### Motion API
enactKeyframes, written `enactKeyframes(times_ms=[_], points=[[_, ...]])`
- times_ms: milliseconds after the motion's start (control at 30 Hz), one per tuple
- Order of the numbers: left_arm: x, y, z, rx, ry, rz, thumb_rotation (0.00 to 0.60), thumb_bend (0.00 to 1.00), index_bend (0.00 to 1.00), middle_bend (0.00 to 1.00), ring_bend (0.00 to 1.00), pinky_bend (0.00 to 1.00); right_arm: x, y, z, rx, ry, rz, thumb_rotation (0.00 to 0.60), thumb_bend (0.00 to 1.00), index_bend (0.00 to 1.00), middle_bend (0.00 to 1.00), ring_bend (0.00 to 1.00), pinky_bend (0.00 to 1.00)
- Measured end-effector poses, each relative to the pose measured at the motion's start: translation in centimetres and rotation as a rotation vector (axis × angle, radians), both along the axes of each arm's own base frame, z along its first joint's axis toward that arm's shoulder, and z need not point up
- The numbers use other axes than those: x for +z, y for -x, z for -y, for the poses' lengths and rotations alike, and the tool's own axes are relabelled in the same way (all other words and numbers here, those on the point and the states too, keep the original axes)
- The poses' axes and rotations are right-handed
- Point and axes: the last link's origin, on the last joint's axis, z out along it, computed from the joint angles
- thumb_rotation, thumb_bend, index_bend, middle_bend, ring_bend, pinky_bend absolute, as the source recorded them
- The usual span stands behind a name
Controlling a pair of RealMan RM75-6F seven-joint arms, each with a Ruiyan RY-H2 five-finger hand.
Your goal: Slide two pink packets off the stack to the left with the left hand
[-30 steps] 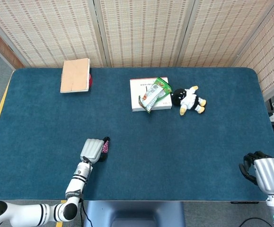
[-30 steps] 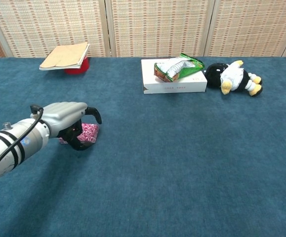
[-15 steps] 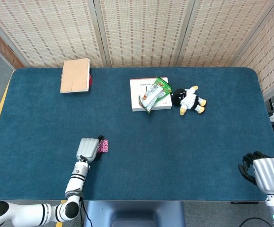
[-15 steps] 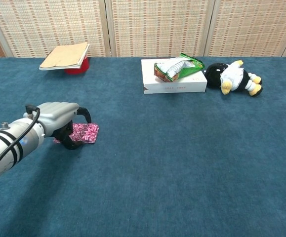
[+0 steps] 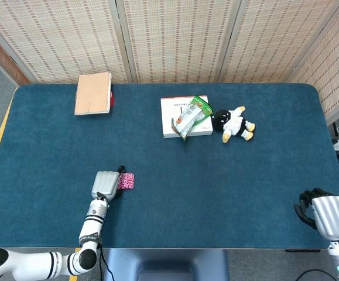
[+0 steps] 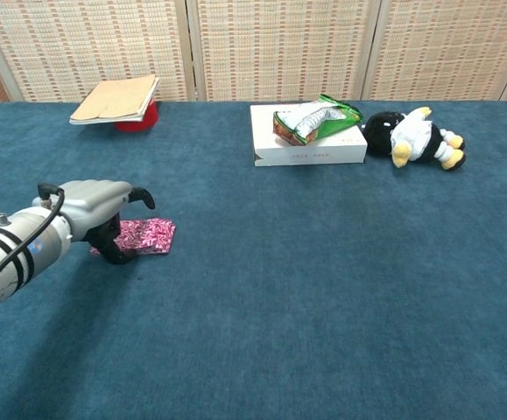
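My left hand (image 6: 95, 210) sits low on the blue table (image 6: 323, 280), fingers curled down onto the left edge of the pink packets (image 6: 148, 235); I cannot tell whether it grips them or only presses. Over the last second it has drawn leftward, uncovering more pink, so the slide seems underway. The packets lie flat just right of it. My right hand (image 5: 324, 215) hangs idle, fingers curled, holding nothing.
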Motion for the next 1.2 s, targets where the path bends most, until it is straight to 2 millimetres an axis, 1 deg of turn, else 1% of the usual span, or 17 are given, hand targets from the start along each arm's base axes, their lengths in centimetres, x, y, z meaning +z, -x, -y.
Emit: enactKeyframes(times_ms=[200, 467, 600, 800, 1200], points=[[-0.1, 0.2, 0.1, 0.001, -0.001, -0.028, 0.6, 0.34, 0.24, 1.0, 1.0, 1.0, 0.0, 0.0, 0.0, 0.001, -0.003, 0.001, 0.6, 0.28, 0.78, 0.68, 0.54, 0.74], [-0.1, 0.1, 0.2, -0.004, -0.004, -0.03, 0.6, 0.34, 0.4, 1.0, 1.0, 1.0, 0.0, 0.0, 0.0, 0.0, -0.007, 0.002, 0.6, 0.28, 0.78, 0.68, 0.54, 0.74], [0.1, -0.1, 0.3, -0.018, -0.016, -0.021, 0.6, 0.33, 0.45, 1.0, 1.0, 1.0, -0.1, 0.0, 0.0, 0.0, -0.008, 0.002, 0.6, 0.28, 0.78, 0.68, 0.54, 0.74], [0.3, -0.2, 0.4, -0.03, -0.023, -0.017, 0.6, 0.33, 0.48, 1.0, 1.0, 1.0, -0.1, -0.1, 0.0, 0.001, -0.009, 0.002, 0.6, 0.28, 0.78, 0.68, 0.54, 0.74], [0.9, 0.4, 0.5, -0.06, -0.031, -0.047, 0.6, 0.33, 0.49, 1.0, 1.0, 1.0, -0.2, 0.0, 0.2, -0.005, -0.013, -0.001, 0.6, 0.28, 0.78, 0.68, 0.54, 0.74]])
